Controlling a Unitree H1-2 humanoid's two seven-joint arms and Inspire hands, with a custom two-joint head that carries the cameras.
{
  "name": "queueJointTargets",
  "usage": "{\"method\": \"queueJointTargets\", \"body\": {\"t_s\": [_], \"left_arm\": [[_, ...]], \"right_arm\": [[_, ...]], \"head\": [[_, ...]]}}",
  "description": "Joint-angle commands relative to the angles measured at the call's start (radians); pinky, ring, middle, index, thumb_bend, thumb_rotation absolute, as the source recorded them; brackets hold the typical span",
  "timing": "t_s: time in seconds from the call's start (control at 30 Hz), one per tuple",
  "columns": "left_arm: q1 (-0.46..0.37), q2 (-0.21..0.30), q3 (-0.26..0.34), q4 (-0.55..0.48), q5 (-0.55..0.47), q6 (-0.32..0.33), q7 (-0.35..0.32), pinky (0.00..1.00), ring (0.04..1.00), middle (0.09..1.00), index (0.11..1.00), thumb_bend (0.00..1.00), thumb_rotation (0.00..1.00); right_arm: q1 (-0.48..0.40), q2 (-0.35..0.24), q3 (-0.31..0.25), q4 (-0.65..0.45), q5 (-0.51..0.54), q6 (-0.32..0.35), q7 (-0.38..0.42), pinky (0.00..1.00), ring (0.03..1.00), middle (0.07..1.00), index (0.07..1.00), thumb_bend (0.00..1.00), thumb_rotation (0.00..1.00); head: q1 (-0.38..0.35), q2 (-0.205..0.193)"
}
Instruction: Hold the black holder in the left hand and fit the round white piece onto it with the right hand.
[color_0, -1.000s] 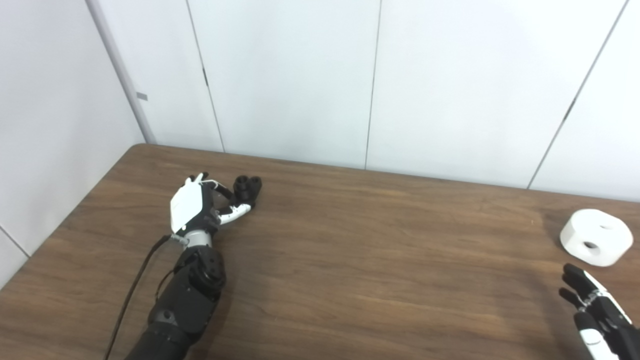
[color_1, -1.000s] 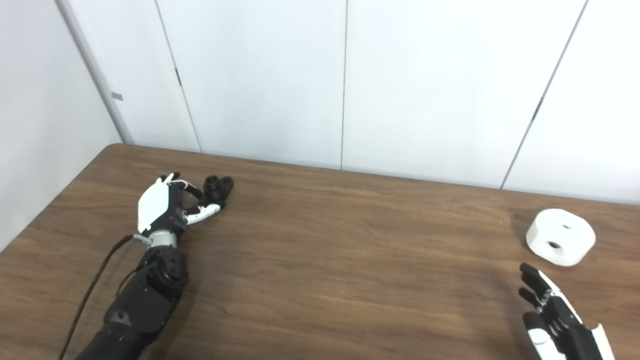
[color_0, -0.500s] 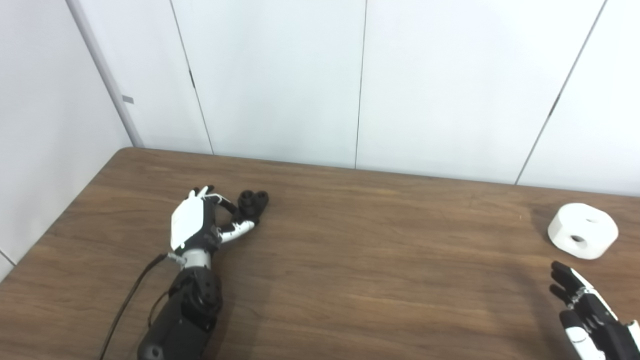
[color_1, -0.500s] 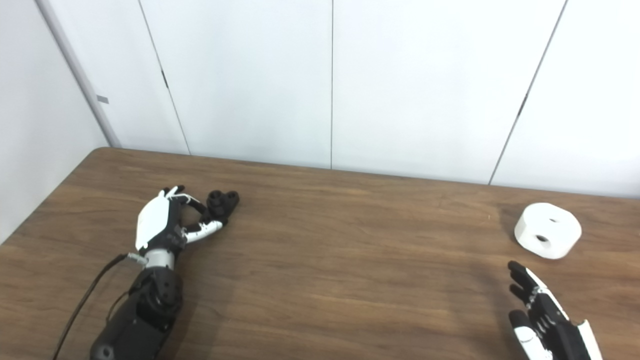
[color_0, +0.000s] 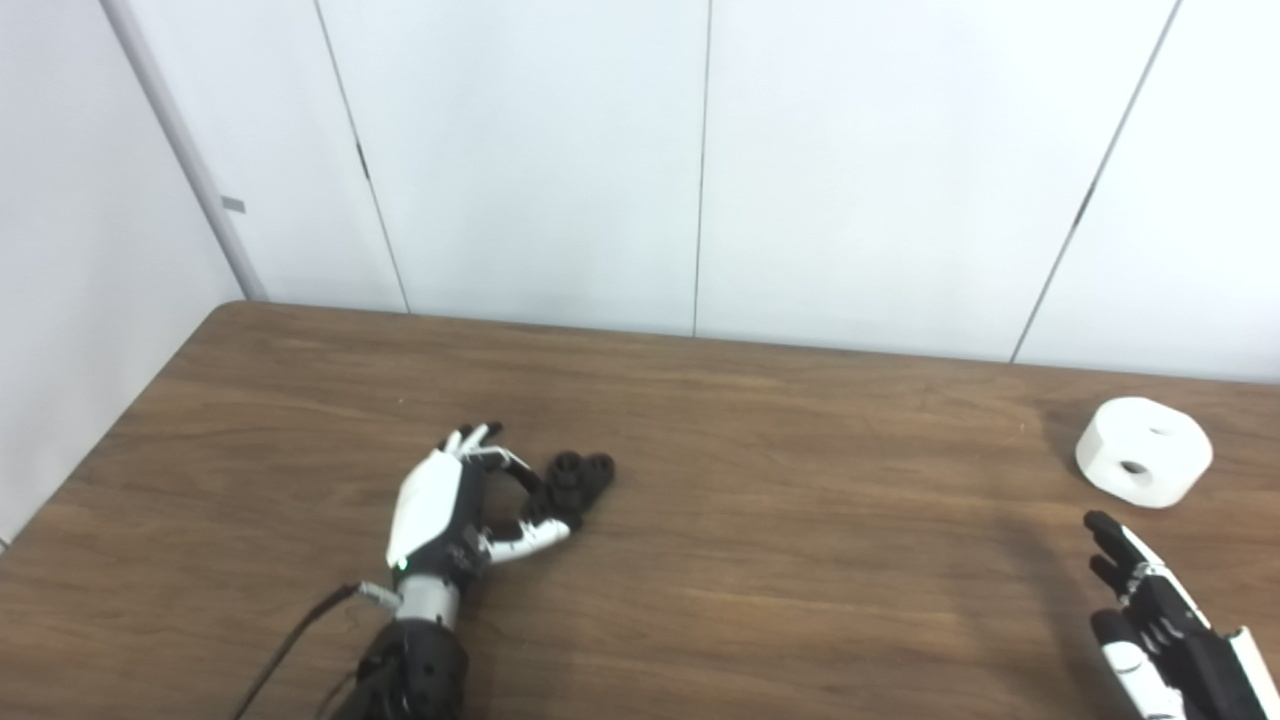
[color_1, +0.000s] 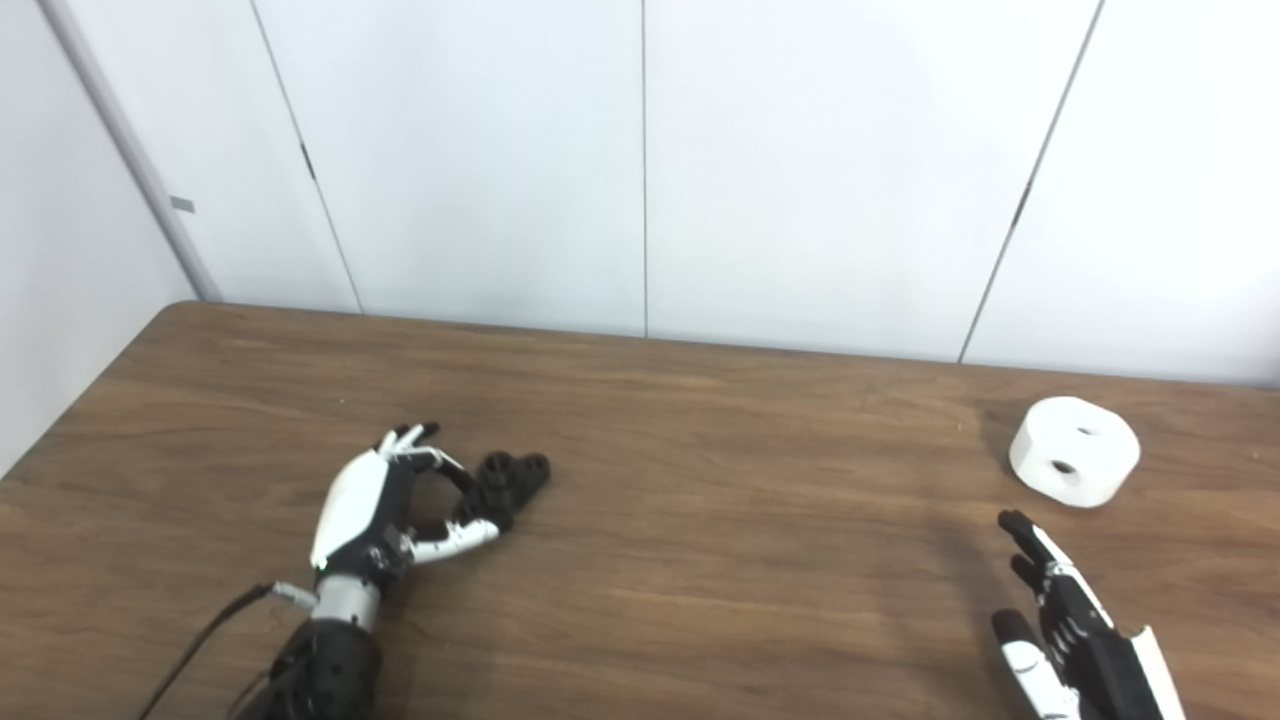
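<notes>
Left hand (color_0: 440, 510) closes on the black holder (color_0: 572, 484) at lower left of the frame.
The round white piece (color_0: 1143, 465) lies on the desk (color_0: 800, 560) at the right edge; the right hand (color_0: 1160, 625), fingers apart and empty, is near below it.

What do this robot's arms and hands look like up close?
The left hand has a smooth white shell on its back, black fingers, a white thumb and a silver metal wrist ring. Its forearm is black and rounded, with a thin black cable trailing off it. The right hand is likewise black-fingered with white panels.
</notes>
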Motion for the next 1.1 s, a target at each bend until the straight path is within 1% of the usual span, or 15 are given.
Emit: {"method": "queueJointTargets", "body": {"t_s": [0.0,0.03,0.1,0.17,0.33,0.43,0.53,0.57,0.6,0.73,0.8,0.97,1.07], "left_arm": [[0.013,-0.001,-0.011,-0.041,0.003,-0.047,-0.021,1.0,1.0,0.929,0.481,0.52,0.04],[0.034,-0.006,-0.018,-0.064,0.008,-0.055,-0.029,1.0,1.0,0.93,0.48,0.52,0.04],[0.067,-0.013,-0.032,-0.107,0.016,-0.058,-0.047,1.0,1.0,0.934,0.481,0.52,0.04],[0.091,-0.016,-0.043,-0.137,0.022,-0.065,-0.062,1.0,1.0,0.938,0.481,0.52,0.04],[0.152,-0.032,-0.063,-0.208,0.023,-0.086,-0.107,1.0,1.0,0.938,0.481,0.52,0.04],[0.169,-0.032,-0.067,-0.226,0.024,-0.103,-0.128,1.0,1.0,0.936,0.481,0.52,0.04],[0.18,-0.03,-0.08,-0.233,0.038,-0.12,-0.152,1.0,1.0,0.939,0.481,0.52,0.04],[0.184,-0.032,-0.084,-0.233,0.04,-0.125,-0.159,1.0,1.0,0.939,0.481,0.52,0.04],[0.185,-0.032,-0.085,-0.233,0.04,-0.13,-0.164,1.0,1.0,0.937,0.481,0.52,0.04],[0.196,-0.043,-0.102,-0.237,0.045,-0.14,-0.18,1.0,1.0,0.932,0.481,0.52,0.04],[0.198,-0.046,-0.107,-0.235,0.049,-0.149,-0.186,1.0,1.0,0.931,0.481,0.52,0.04],[0.201,-0.057,-0.117,-0.231,0.045,-0.158,-0.2,1.0,1.0,0.934,0.481,0.52,0.04],[0.198,-0.062,-0.119,-0.219,0.039,-0.165,-0.203,1.0,1.0,0.932,0.481,0.52,0.04]], "right_arm": [[0.023,0.038,0.024,0.019,-0.007,-0.008,-0.014,0.96,0.974,0.953,0.898,0.11,0.59],[0.022,0.044,0.025,0.015,-0.013,-0.007,-0.019,0.96,0.974,0.953,0.898,0.11,0.58],[0.021,0.052,0.026,0.007,-0.021,0.0,-0.025,0.97,0.98,0.959,0.903,0.08,0.5],[0.022,0.058,0.027,-0.001,-0.033,0.01,-0.031,0.97,0.983,0.961,0.905,0.07,0.45],[0.021,0.07,0.032,-0.004,-0.051,0.007,-0.037,0.98,0.987,0.968,0.913,0.07,0.42],[0.019,0.081,0.035,-0.007,-0.066,0.009,-0.044,0.98,0.986,0.966,0.91,0.07,0.42],[0.015,0.092,0.037,-0.005,-0.091,0.006,-0.056,0.96,0.977,0.96,0.903,0.08,0.42],[0.015,0.096,0.036,-0.005,-0.098,0.007,-0.061,0.95,0.972,0.957,0.898,0.1,0.48],[0.014,0.099,0.037,-0.005,-0.104,0.009,-0.065,0.95,0.971,0.957,0.898,0.1,0.5],[0.008,0.104,0.037,-0.001,-0.106,0.003,-0.072,0.96,0.975,0.96,0.906,0.11,0.53],[0.005,0.107,0.037,0.0,-0.108,-0.002,-0.073,0.96,0.975,0.961,0.907,0.13,0.59],[0.001,0.116,0.036,-0.003,-0.113,0.004,-0.076,0.96,0.979,0.967,0.913,0.14,0.61],[-0.004,0.12,0.036,-0.003,-0.131,-0.001,-0.083,0.94,0.968,0.959,0.907,0.16,0.64]], "head": [[0.001,0.001],[-0.017,0.002],[-0.03,0.004],[-0.046,0.007],[-0.088,0.015],[-0.11,0.021],[-0.12,0.02],[-0.122,0.02],[-0.126,0.021],[-0.14,0.023],[-0.143,0.024],[-0.154,0.026],[-0.17,0.022]]}}
